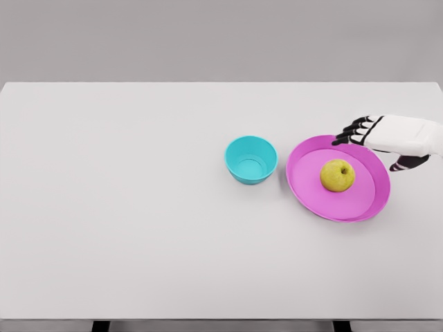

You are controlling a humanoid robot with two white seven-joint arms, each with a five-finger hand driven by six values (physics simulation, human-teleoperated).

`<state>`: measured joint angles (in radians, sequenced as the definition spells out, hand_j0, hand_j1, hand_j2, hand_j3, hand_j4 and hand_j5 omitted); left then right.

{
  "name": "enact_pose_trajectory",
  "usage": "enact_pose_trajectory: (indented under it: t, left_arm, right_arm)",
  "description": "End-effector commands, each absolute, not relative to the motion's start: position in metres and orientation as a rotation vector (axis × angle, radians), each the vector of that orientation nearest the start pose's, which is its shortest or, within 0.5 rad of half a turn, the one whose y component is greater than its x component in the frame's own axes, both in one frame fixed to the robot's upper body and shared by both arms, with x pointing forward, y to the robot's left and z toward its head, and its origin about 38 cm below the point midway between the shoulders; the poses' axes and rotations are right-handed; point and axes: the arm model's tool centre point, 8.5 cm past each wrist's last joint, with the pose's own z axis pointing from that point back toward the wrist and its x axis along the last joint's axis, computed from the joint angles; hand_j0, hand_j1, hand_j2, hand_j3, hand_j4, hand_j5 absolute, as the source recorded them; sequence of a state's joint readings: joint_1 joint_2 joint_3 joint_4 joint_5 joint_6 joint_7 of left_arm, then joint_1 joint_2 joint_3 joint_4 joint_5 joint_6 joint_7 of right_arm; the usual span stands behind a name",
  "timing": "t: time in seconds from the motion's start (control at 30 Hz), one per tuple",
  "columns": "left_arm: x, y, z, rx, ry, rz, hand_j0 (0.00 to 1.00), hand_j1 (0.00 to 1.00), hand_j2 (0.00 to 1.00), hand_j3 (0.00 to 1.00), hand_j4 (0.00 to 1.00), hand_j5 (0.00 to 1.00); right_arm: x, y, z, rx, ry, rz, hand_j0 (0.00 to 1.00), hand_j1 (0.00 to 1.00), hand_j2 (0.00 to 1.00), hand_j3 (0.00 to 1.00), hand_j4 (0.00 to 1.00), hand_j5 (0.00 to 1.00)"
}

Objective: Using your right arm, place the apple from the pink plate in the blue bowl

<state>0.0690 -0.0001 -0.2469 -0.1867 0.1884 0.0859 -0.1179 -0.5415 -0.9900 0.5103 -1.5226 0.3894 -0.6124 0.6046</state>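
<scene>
My right robot hand [361, 135] hangs over the pink plate's [308, 187] far rim, fingers relaxed and holding nothing, staged for descent. The apple [337, 175] sits on that plate; the blue bowl [250, 159] waits just left.

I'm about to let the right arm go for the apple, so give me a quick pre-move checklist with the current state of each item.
1. Apple lies on the pink plate: ok.
2. Right robot hand holds nothing, fingers relaxed: ok.
3. Hand is over the apple: not ok, it sits at the plate's far right rim.
4. Blue bowl is upright and holds nothing: ok.
5. Way from plate to bowl, which stands apart on the plate's left, is unobstructed: ok.
6. Left arm out of the way: cannot tell, not in view.
</scene>
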Motion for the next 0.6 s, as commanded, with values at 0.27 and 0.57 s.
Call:
enact_pose_trajectory:
  t: [0.27,0.57]
  left_arm:
    - [0.009,0.246,-0.264,-0.071,-0.022,-0.061,1.0,1.0,1.0,1.0,1.0,1.0]
    - [0.009,0.246,-0.264,-0.071,-0.022,-0.061,1.0,1.0,1.0,1.0,1.0,1.0]
  right_arm:
    - [0.417,-0.339,0.176,-0.307,-1.137,2.176,1.0,1.0,1.0,1.0,1.0,1.0]
    - [0.421,-0.335,0.169,-0.288,-1.131,2.172,0.86,0.86,0.86,0.86,0.86,0.86]
